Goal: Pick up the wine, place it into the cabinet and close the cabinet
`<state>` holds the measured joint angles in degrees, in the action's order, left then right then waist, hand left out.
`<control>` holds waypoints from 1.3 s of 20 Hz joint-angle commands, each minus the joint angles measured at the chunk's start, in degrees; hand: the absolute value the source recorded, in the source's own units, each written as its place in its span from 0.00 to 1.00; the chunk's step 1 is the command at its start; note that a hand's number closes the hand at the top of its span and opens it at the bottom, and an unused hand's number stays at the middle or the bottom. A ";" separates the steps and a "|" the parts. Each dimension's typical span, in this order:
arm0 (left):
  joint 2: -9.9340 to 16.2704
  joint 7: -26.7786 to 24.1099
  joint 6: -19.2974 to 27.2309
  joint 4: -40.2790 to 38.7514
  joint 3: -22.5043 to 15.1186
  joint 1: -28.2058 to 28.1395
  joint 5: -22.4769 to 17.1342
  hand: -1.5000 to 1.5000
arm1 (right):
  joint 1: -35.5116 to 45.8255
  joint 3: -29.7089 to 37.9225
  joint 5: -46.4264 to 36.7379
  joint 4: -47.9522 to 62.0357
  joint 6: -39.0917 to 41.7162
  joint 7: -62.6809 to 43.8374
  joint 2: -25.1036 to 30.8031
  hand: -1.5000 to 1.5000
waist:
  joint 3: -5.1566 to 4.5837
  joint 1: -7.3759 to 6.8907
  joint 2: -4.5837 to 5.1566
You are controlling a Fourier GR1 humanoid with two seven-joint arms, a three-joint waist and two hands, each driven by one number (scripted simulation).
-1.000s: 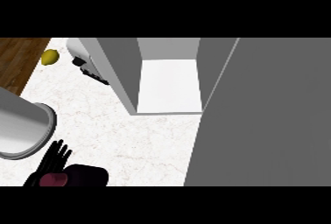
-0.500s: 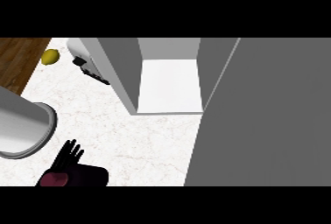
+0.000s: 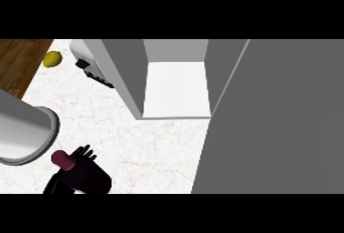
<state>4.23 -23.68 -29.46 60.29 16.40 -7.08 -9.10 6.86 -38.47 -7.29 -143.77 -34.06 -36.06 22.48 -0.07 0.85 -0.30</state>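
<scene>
The wine bottle [image 3: 88,176] shows at the lower left, dark-bodied with a maroon top [image 3: 63,159] that tilts up and to the left. My left hand [image 3: 83,153] is curled round it from behind, its fingers showing just past the bottle's neck. The cabinet [image 3: 176,88] stands open in the middle, with a white floor inside. Its grey door [image 3: 275,123] is swung out and fills the right side. The right hand shows nowhere in the head view.
A large grey cylindrical vessel [image 3: 27,132] stands at the left edge, close to the bottle. A yellow lemon [image 3: 52,58] lies at the top left near the counter's wooden edge [image 3: 17,68]. A white and black appliance [image 3: 93,72] sits left of the cabinet.
The left hand has come up and to the right with the bottle. The maroon top, first low at the edge, now stands clear beside the fingers.
</scene>
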 commanded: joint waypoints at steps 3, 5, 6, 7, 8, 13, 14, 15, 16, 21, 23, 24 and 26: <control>-0.88 0.97 0.97 -2.88 0.34 3.86 -1.53 1.00 | -2.95 -2.81 -8.22 -10.79 -0.89 -4.03 1.08 0.00 | 0.00 0.14 -0.02; -1.94 -5.47 0.71 -1.41 -1.42 -1.06 1.48 1.00 | -2.68 -1.31 -7.24 -9.44 -0.20 -3.48 1.81 0.00 | 0.01 -0.26 0.04; -0.69 -4.63 1.62 -1.82 -1.37 1.57 2.16 1.00 | -2.57 -0.95 -5.42 -8.55 -0.06 -1.08 0.96 0.00 | 0.03 -0.29 0.10; 1.87 -3.12 1.85 -0.87 0.63 2.20 0.95 1.00 | -2.89 -2.09 -6.26 -10.58 -0.55 -3.88 1.82 0.00 | 0.01 -0.06 -0.01; -0.06 -7.59 1.15 1.33 -1.20 -2.59 2.63 1.00 | -2.66 -4.80 -9.52 -7.55 -1.85 -1.90 0.43 0.00 | 0.00 -0.30 -0.09; -1.94 -11.34 6.88 -0.18 -3.63 3.94 7.49 1.00 | -2.52 -1.31 -4.46 -9.10 -1.18 -0.59 2.88 0.00 | 0.01 0.07 0.03; -1.35 -15.07 7.43 -3.02 -3.35 4.58 8.79 1.00 | -2.54 -2.00 -5.06 -7.65 -1.23 -0.52 2.34 0.00 | -0.01 -0.05 0.10; -1.31 -12.71 8.45 -3.74 -2.90 9.31 8.07 1.00 | -1.20 0.12 -3.43 -7.22 -1.70 -0.48 1.97 0.00 | -0.02 0.21 0.14; -0.15 -12.95 8.44 -2.82 -2.75 10.10 8.29 1.00 | -3.11 -1.01 -2.73 -8.64 -0.85 -0.07 3.41 0.00 | 0.01 0.29 0.09; 0.05 -16.69 7.19 -6.68 -4.07 11.67 9.44 1.00 | -5.04 -0.36 -3.35 -10.60 -0.74 1.50 5.38 0.00 | 0.03 0.09 0.13; -3.26 -16.09 6.91 -4.83 -7.17 10.92 10.24 1.00 | -5.85 -4.58 -6.45 -8.87 -3.06 2.39 3.33 0.00 | 0.01 0.31 -0.04; -1.78 -13.26 4.69 -0.93 -7.11 9.19 8.62 1.00 | -3.27 -2.91 -6.22 -8.50 -2.26 0.17 3.19 0.00 | 0.02 -0.34 -0.01; -1.17 -13.94 3.30 -3.21 -6.79 11.11 7.88 1.00 | 0.28 0.69 -4.38 -8.14 -2.08 -3.65 2.77 0.00 | -0.03 -0.43 0.13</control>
<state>2.63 -37.39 -23.51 57.47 10.54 2.94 -0.58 5.57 -39.47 -6.77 -143.55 -36.48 -32.36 25.33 -0.05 0.80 -0.28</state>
